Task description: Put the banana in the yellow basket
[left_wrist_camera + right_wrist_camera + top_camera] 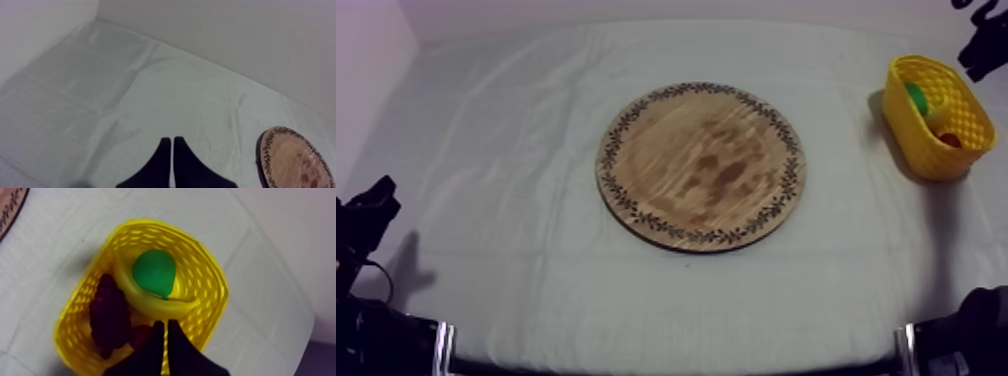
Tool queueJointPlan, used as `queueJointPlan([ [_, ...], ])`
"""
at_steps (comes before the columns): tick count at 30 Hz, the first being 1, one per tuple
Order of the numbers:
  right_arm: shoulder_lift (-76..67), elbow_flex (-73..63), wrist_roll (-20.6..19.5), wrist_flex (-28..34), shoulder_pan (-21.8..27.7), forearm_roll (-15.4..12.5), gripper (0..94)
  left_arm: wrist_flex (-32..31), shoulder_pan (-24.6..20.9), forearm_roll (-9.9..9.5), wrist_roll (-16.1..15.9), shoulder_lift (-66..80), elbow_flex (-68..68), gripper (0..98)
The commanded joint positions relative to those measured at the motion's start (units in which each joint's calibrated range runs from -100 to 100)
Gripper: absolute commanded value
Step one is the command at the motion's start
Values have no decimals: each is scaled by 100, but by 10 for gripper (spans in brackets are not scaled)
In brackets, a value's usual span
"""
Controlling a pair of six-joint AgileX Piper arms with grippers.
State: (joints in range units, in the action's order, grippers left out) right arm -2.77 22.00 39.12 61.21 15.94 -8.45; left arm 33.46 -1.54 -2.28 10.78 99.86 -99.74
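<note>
The round wooden board (pixel 701 165) lies bare at the table's middle. The yellow basket (pixel 926 150) stands at the far right. Inside it, the right wrist view shows the banana (pixel 150 304) curved under a green pear (pixel 154 272), with dark grapes (pixel 107 313) and a small red fruit (pixel 140 336) beside them. My right gripper (pixel 165 324) hovers above the basket (pixel 210 273), fingers together and holding nothing; from above it shows as the black shape (pixel 981 45) past the basket. My left gripper (pixel 172 141) is shut over bare cloth, low at the left (pixel 371 205).
The pear (pixel 916 97) and the small red fruit (pixel 950 140) also show in the basket from above. The board's patterned rim (pixel 295 160) lies off to the side of my left gripper. A pale wall runs behind the table.
</note>
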Motion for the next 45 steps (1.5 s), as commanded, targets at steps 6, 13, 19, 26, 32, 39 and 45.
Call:
queueJointPlan([
  [6, -2028, 1436, -269, -532, 396, -667, 8, 0, -2, 1, -1, -3, -4, 1],
  [13, -4212, 3317, -1692, -1641, -159, -35, 7, 0, -2, 1, -1, -3, -4, 1],
  [19, -6000, 4640, -2350, -1755, -608, 261, 7, 0, -2, 1, -1, -3, -4, 1],
  [26, -7738, 5911, -2463, -1772, -838, 146, 7, 0, -2, 1, -1, -3, -4, 1],
  [32, -8883, 6800, -2898, -1783, -1012, 240, 7, 0, -2, 1, -1, -3, -4, 1],
  [39, -9258, 7631, -3739, -2119, -1414, 673, 6, 0, -2, 1, -3, -3, -4, 1],
  [45, -9286, 7758, -3711, -2273, -1551, 734, 5, 0, -2, 1, -1, -3, -4, 1],
])
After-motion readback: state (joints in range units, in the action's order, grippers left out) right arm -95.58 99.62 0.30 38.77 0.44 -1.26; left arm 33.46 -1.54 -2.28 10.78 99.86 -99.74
